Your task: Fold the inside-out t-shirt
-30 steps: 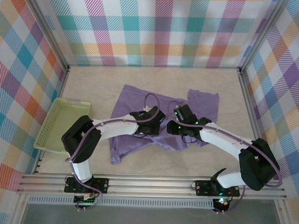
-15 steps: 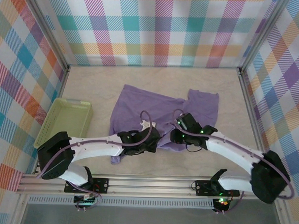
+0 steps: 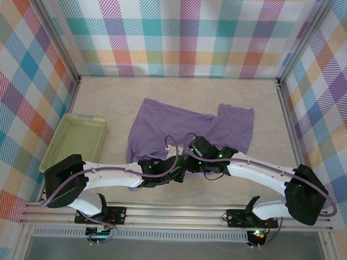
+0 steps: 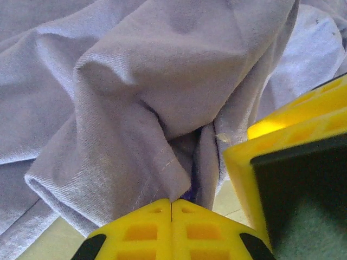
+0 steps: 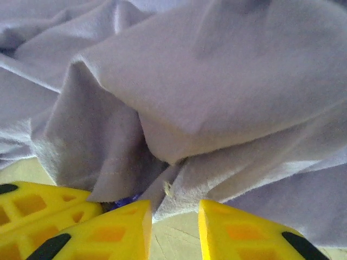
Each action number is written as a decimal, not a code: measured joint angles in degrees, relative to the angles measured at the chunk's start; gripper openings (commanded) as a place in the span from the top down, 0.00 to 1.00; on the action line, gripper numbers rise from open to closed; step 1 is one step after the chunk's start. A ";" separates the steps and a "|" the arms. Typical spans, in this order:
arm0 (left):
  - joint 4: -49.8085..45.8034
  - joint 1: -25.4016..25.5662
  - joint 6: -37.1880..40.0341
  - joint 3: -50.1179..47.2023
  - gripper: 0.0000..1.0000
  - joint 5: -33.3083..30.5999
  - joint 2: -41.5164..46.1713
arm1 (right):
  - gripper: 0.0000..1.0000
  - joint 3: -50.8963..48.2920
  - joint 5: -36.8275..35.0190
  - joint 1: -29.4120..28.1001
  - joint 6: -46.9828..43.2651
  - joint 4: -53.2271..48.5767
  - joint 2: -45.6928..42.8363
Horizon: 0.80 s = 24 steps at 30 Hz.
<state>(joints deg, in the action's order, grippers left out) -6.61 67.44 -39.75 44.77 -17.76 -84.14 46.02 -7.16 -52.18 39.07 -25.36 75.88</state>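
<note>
SHIRT: wrinkly lavender-purple soft fabric t-shirt [image 3: 179, 127] lies mid-counter on the pale counter [image 3: 106, 99], long axis left-right, near hem bunched towards me | LEFT: I read my left gripper [image 4: 171, 210] as clamped tight on a hem fold | RIGHT: right gripper [image 5: 173, 211] just beside it, narrowly parted, hem just ahead of its tips, holding nothing

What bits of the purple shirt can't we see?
Top view: the t-shirt's near edge, hidden under the left arm and right arm.
Both wrist views: which part of the shirt the folds belong to; the picture edges cut the rest off.
Top view: seams, any label, too small.
</note>
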 measured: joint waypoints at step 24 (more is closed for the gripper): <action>1.46 0.11 -0.15 -1.51 1.00 -0.42 0.37 | 0.74 6.82 -4.66 -0.04 2.80 -2.86 6.88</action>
<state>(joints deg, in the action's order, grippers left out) -5.15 67.55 -39.90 43.27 -18.17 -83.77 52.84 -11.81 -52.23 41.87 -28.23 82.76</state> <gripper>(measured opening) 0.064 0.254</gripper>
